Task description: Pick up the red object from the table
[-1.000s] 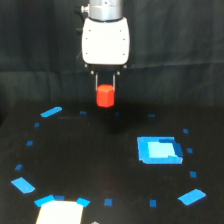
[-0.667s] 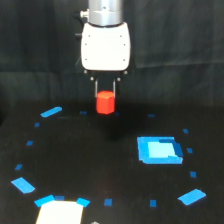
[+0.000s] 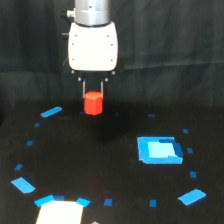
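Claw [image 3: 93,95] clamped on the red object [image 3: 93,103], carried slightly lower than before yet apparently clear of the table [image 3: 100,165], so pickup looks done.

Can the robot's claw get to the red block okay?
Yes, it looks so. The gripper already has the red object between its fingers, and nothing stands in the way. It seems to hang above the table.

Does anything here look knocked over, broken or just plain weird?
Nothing stands out. The white pincer holds the small red-orange stubby block upright above the black matte table; the bright blue square patch lies flat.
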